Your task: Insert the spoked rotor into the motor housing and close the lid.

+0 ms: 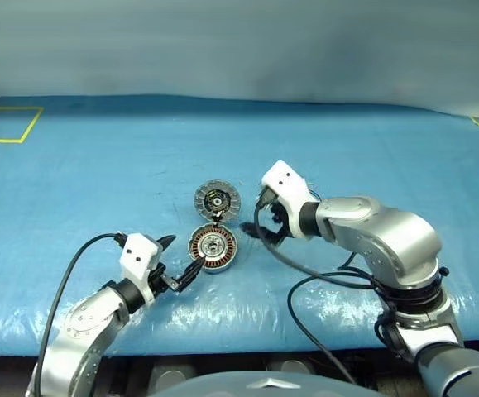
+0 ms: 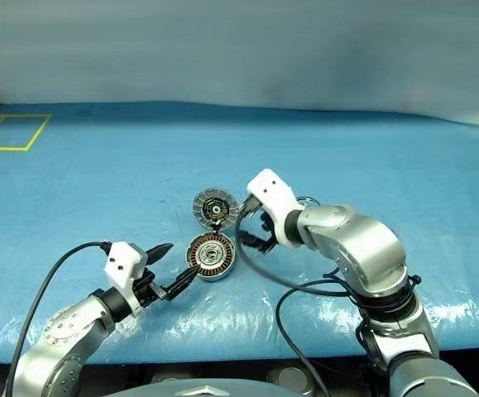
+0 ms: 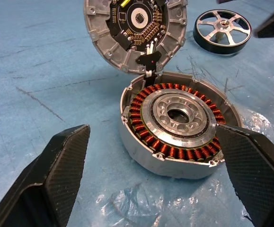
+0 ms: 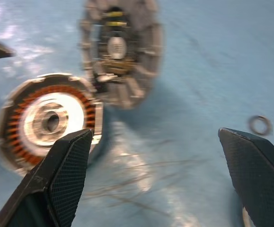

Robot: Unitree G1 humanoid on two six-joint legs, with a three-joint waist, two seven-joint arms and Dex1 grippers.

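One motor housing (image 3: 174,137), one lid (image 3: 136,33), one spoked rotor (image 3: 223,31)

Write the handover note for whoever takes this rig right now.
Left gripper: open, at the motor housing, one finger on each side, not gripping.
Right gripper: open, empty, above the blue table cover beside the housing.
Lid: swung open, ribbed inside showing.
Spoked rotor: lying on the cover, beyond the housing.
Done: nothing inserted.
Left: pick up rotor, seat it in housing, close lid.
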